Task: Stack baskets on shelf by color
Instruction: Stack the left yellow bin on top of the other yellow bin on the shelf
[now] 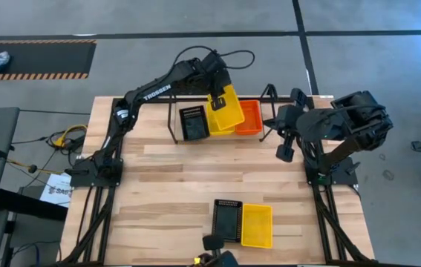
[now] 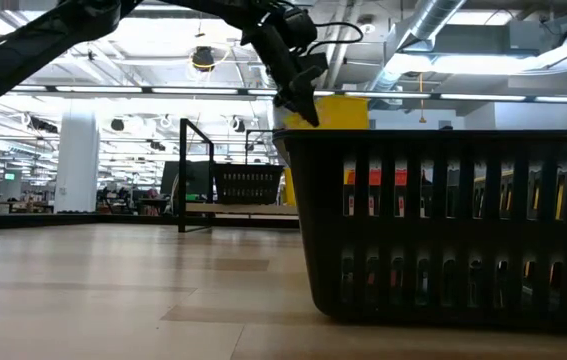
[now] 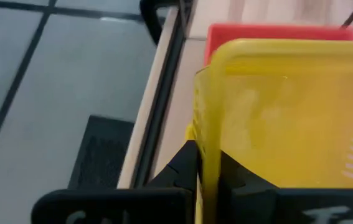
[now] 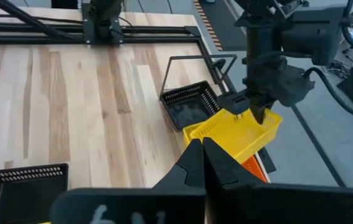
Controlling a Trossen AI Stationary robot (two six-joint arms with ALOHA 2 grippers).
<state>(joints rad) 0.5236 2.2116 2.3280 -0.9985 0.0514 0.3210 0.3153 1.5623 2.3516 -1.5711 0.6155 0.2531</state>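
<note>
My left gripper [image 1: 217, 97] reaches over the shelf [image 1: 171, 119] at the table's far edge and is shut on a yellow basket [image 1: 227, 113], which hangs tilted above the shelf's middle. A black basket [image 1: 194, 123] sits on the shelf's left part and a red-orange basket [image 1: 250, 117] on its right part, partly under the yellow one. A black basket [image 1: 226, 220] and a yellow basket [image 1: 258, 225] lie side by side near the table's near edge. My right gripper [image 4: 202, 149] is shut and waits over the table's right side, off the shelf's right end. My left gripper [image 3: 207, 163] pinches the yellow basket's short end wall [image 3: 207, 124] at its rim, one finger inside the basket and one outside. The fingers [image 4: 258, 113] come from above, pointing down. The basket hangs tilted below them, its free end [image 4: 208, 132] lower; whether it touches the red-orange basket I cannot tell.
The shelf's upright end posts [image 1: 269, 95] stand right of the red-orange basket, close to my right arm [image 1: 321, 126]. Bare wood lies between the shelf and the two near baskets. In the low view the near black basket [image 2: 443, 230] blocks most of the right side.
</note>
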